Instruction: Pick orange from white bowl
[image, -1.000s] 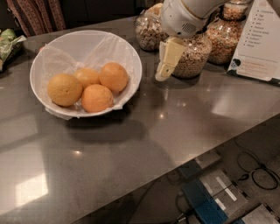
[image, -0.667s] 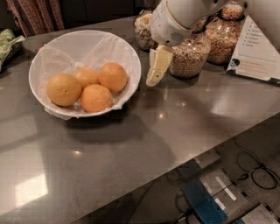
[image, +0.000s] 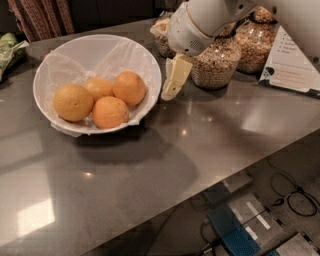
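The white bowl (image: 60, 50), lined with crinkled white paper, sits on the grey counter at the left. Several oranges lie in it. The deep reddish-orange one (image: 129, 87) is at the right side of the bowl. A similar orange (image: 110, 112) lies in front of it, a larger yellower one (image: 73, 102) at the left and a smaller pale one (image: 98, 87) behind. My gripper (image: 171, 84) hangs from the white arm just outside the bowl's right rim, pointing down and left, well above the counter. It holds nothing.
Glass jars of grain (image: 215, 65) stand right behind the gripper, with another (image: 255, 45) further right. A white printed card (image: 292, 65) stands at the far right. A green packet (image: 10, 47) lies at the left edge. The counter's front edge runs diagonally at the lower right.
My gripper has moved left from in front of the grain jars to just beside the bowl's right rim. The bowl and oranges have not moved.
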